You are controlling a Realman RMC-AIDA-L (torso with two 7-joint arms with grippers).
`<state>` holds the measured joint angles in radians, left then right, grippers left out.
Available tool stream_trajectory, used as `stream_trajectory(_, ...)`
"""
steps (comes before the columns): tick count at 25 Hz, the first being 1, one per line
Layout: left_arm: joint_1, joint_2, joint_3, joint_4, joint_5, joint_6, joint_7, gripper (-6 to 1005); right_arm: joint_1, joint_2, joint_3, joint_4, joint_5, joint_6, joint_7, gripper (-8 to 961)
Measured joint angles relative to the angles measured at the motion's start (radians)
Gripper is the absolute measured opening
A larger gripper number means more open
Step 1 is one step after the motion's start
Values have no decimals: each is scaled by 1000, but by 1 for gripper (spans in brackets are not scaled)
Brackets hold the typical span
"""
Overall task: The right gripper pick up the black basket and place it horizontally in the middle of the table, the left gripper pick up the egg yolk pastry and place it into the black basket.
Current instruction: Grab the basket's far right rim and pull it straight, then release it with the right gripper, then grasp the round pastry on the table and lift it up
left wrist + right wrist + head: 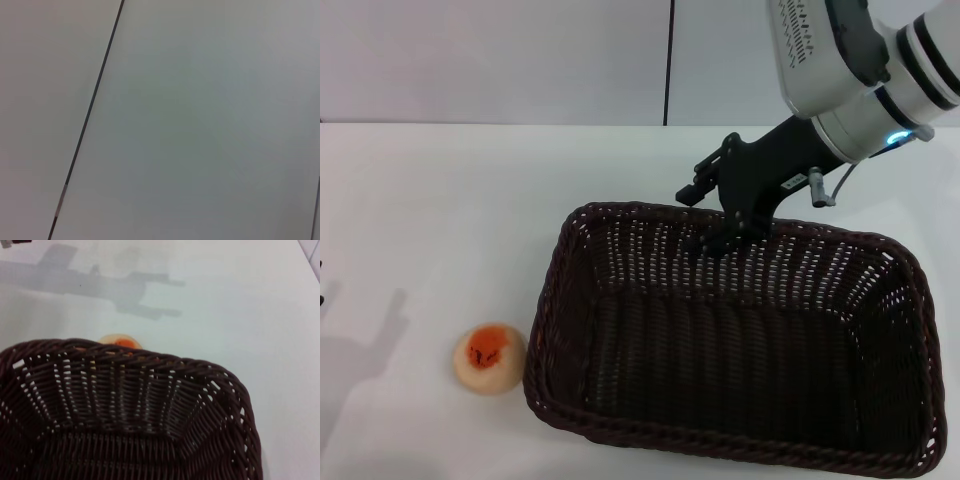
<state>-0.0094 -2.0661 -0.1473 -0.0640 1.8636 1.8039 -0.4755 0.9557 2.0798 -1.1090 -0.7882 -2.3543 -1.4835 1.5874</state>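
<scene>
The black basket (735, 350) lies flat on the white table, at centre right in the head view. My right gripper (705, 220) is at the basket's far rim, one finger outside it and one inside, jaws apart. The egg yolk pastry (490, 358) sits on the table just left of the basket, orange patch up. In the right wrist view the basket (125, 410) fills the lower part and the pastry (122, 341) peeks over its rim. My left gripper is out of view; only its shadow (375, 335) falls on the table at the left.
The white table (450, 200) stretches to the left and behind the basket. A pale wall with a dark vertical seam (670, 60) stands behind. The left wrist view shows only the wall and a seam (92, 107).
</scene>
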Motion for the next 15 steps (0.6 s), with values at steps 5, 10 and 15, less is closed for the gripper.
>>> stream_trajectory(5, -10, 1, 0, 9, 0, 0, -3, 802, -43, 0, 0, -65, 44, -45, -4, 588)
stream_trajectory(10, -21, 5, 0, 27, 0, 1, -12, 801, -151, -5, 12, -209, 143, -114, 3, 588)
stream_trajectory(15, -54, 6, 20, 125, 10, 13, -105, 800, -368, -5, 66, -454, 338, -166, 31, 588)
